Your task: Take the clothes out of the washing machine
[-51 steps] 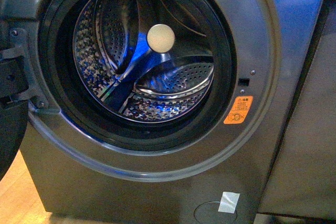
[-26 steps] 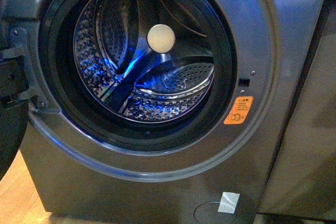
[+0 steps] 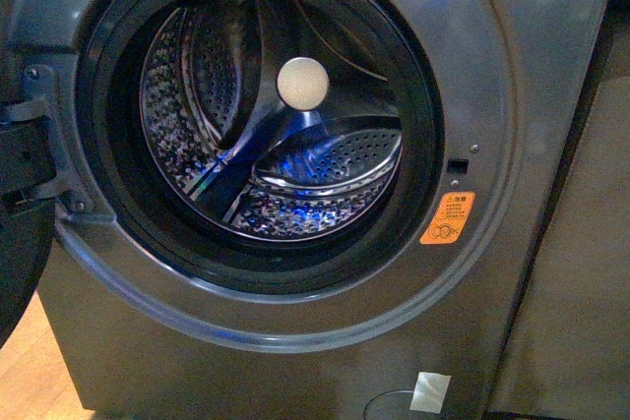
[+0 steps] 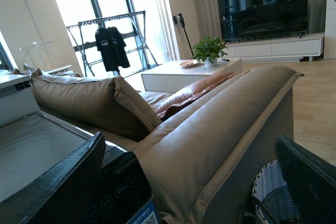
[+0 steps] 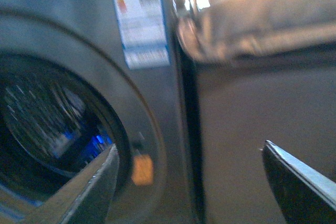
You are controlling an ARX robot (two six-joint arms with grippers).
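Note:
The grey washing machine fills the front view with its door open. Its black-rimmed porthole shows the perforated steel drum, a white round knob and blue glints. An orange sticker sits right of the porthole. No dark garment shows in the drum; the clothes are hidden or out of view. Neither gripper is in the front view. My left gripper is open and empty, facing a sofa. My right gripper is open and empty, near the machine's front, which is blurred, with the sticker between its fingers.
The open dark door hangs at the machine's left. The sofa's grey-brown side stands close on the right, also in the right wrist view. The left wrist view shows a tan sofa, a woven basket and a black button panel.
The machine has slid slightly down in the front view. The blue glints in the drum have shifted. Nothing was taken hold of.

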